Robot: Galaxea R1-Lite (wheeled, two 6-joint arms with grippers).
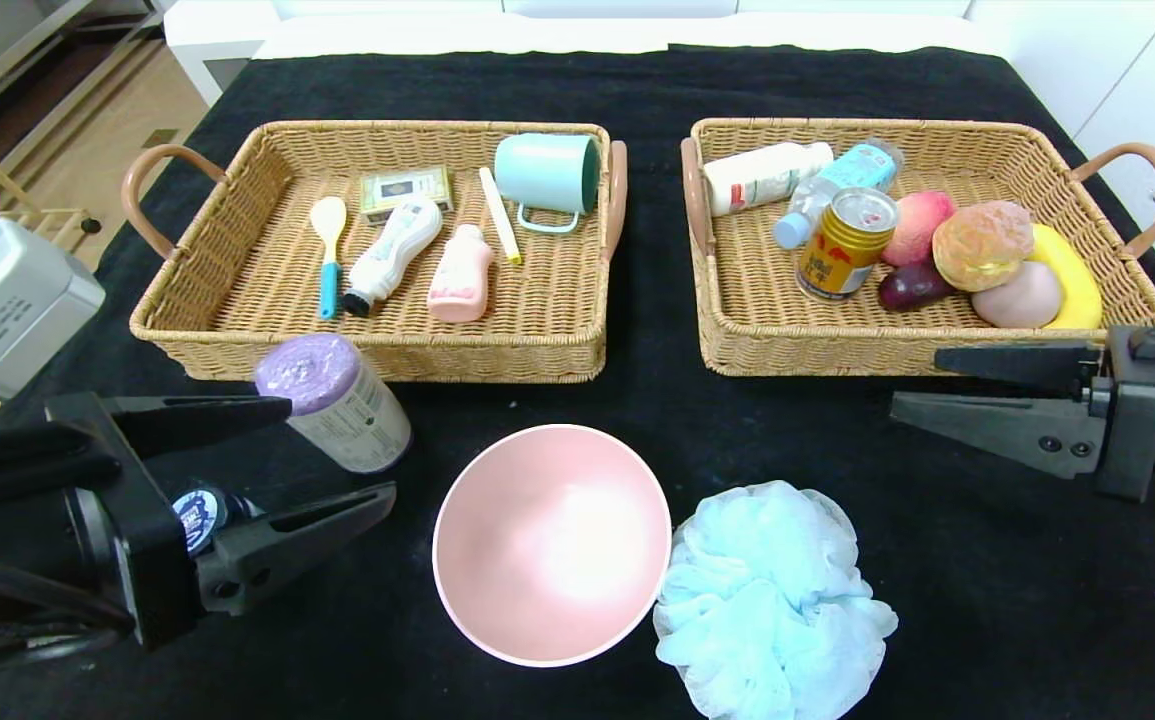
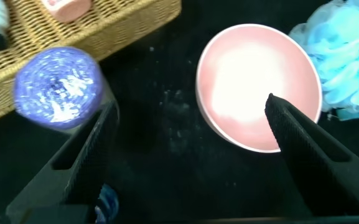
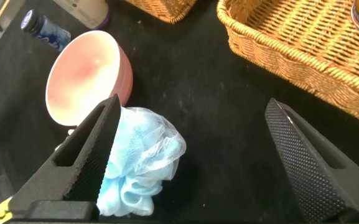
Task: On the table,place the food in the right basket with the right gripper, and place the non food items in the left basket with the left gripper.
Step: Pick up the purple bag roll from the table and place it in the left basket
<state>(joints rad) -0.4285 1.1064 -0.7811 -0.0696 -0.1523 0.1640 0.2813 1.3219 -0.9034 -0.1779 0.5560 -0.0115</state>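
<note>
Fingers of the left gripper (image 1: pixel 342 455) stood wide apart, empty, the purple-capped canister (image 1: pixel 335 400) beside one of them; pink bowl (image 1: pixel 551 543) just beyond. Right gripper (image 1: pixel 912 385) gaped empty beside the food basket (image 1: pixel 922 345).

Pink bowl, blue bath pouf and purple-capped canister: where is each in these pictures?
pink bowl (image 1: pixel 551 545), head view, middle of its inside.
blue bath pouf (image 1: pixel 770 604), head view, centre of the mesh.
purple-capped canister (image 1: pixel 308 371), head view, on its purple cap.

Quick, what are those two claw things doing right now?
Left gripper: jaws open, holding nothing.
Right gripper: jaws open, holding nothing.
</note>
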